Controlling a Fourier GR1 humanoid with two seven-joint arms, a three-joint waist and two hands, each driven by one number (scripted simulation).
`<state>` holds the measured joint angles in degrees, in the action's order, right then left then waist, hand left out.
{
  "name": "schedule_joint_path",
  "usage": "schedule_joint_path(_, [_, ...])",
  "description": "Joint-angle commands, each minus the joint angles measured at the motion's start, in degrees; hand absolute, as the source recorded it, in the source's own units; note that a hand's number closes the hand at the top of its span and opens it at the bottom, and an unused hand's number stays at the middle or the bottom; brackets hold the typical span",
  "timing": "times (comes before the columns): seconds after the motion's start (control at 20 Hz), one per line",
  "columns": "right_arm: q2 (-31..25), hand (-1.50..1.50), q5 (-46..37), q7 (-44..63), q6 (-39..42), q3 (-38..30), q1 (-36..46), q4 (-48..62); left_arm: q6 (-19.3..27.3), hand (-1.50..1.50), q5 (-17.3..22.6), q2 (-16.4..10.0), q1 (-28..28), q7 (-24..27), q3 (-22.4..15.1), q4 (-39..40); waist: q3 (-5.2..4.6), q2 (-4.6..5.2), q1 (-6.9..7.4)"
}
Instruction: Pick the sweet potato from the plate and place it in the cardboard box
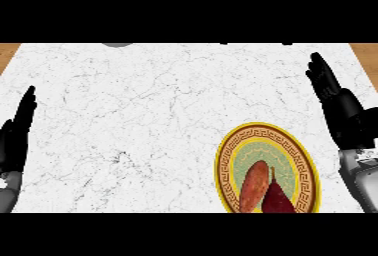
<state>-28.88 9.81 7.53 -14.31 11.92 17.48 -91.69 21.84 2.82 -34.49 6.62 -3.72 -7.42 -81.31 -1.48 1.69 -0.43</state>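
Open-fingered at one o'clock of the gold-rimmed plate (225,160), the black right hand (339,107) may grab the oblong orange sweet potato (252,187) touching the dark red fruit.

Sweet potato (255,186): orange-brown, long and oval, narrowing at both ends.
Pose: lying flat, its upper end leaning slightly to the right.
Place: on the plate, left of its middle, with the lower end reaching the patterned band.
Plate (225,160): round, with a yellow rim, a dark red key-pattern band and a pale green centre.
Plate's place: flat on the counter's (148,115) lower right part, with its lower edge cut off by the view.
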Motion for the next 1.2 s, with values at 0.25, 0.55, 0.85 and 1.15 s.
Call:
schedule_joint_path(0.25, [10.79,-1.5,11.43,-7.73,-0.4,-0.68,-22.16,-11.4,0.08,0.0,-0.97,-0.14,-4.83,2.18,2.12,3.98,1.57,-2.1,-1.58])
schedule_joint_path(0.55, [5.64,-1.5,-6.19,-23.21,-4.15,8.34,-32.63,-2.6,-2.41,0.0,1.19,1.21,-5.47,2.17,1.86,4.5,1.69,-1.89,-1.44])
schedule_joint_path(0.85, [2.95,-1.5,-0.39,-44.47,7.18,3.05,-37.51,0.89,-2.78,0.0,-0.55,2.62,-4.69,2.38,2.14,4.27,1.53,-1.78,-0.02])
schedule_joint_path(1.15, [-9.32,-1.5,-14.86,-33.25,3.08,2.82,-34.27,0.94,-4.03,0.0,-1.14,1.72,-0.96,0.77,2.42,6.08,1.35,-1.7,0.5])
